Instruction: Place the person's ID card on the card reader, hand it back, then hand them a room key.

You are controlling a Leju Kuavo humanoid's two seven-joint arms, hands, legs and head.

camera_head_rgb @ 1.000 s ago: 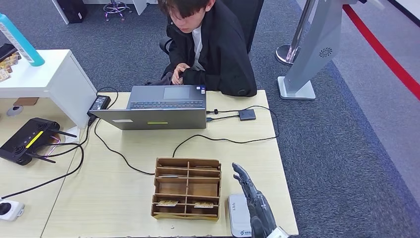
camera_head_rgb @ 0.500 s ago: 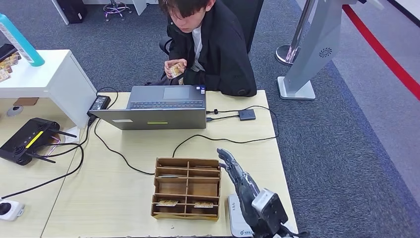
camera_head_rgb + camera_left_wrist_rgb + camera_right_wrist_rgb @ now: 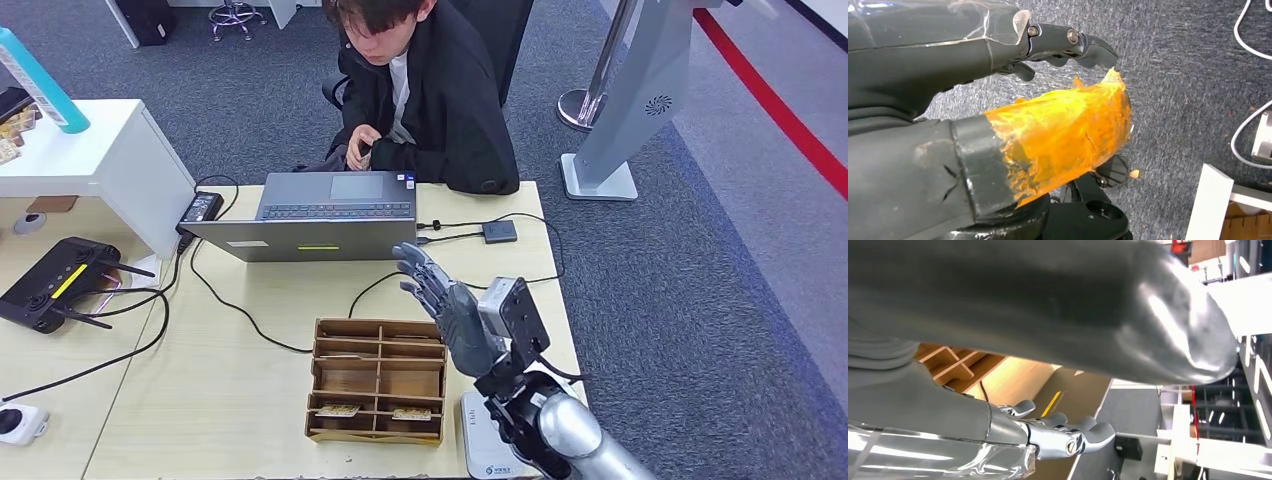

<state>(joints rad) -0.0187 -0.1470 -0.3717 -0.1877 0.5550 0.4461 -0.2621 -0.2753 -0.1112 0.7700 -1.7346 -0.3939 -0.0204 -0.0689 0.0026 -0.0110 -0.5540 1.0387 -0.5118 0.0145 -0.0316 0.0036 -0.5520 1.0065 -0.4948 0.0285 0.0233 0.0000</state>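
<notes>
My right hand (image 3: 440,300) hangs above the table between the wooden organizer (image 3: 378,335) and the laptop (image 3: 320,215). Its fingers are spread, point toward the person (image 3: 430,90), and hold nothing. In the right wrist view the right hand (image 3: 1048,432) shows straight, empty fingers. The white card reader (image 3: 478,440) lies at the table's near edge, partly under my right forearm. Two room key cards (image 3: 338,409) lie in the organizer's front slots. The person's hand (image 3: 360,148) is held at the chest; what it holds is too small to tell. My left hand (image 3: 998,75) hangs empty over carpet, with orange tape on the thumb.
Black cables (image 3: 450,282) run across the table from the laptop to a small dark adapter (image 3: 498,231). A black router (image 3: 55,280) and a white shelf (image 3: 100,160) stand at the left. A grey stand (image 3: 625,120) rises on the carpet at the right.
My right hand has risen from beside the card reader and moved forward and left, toward the laptop. The person briefly lifted a card, then lowered that hand to the chest.
</notes>
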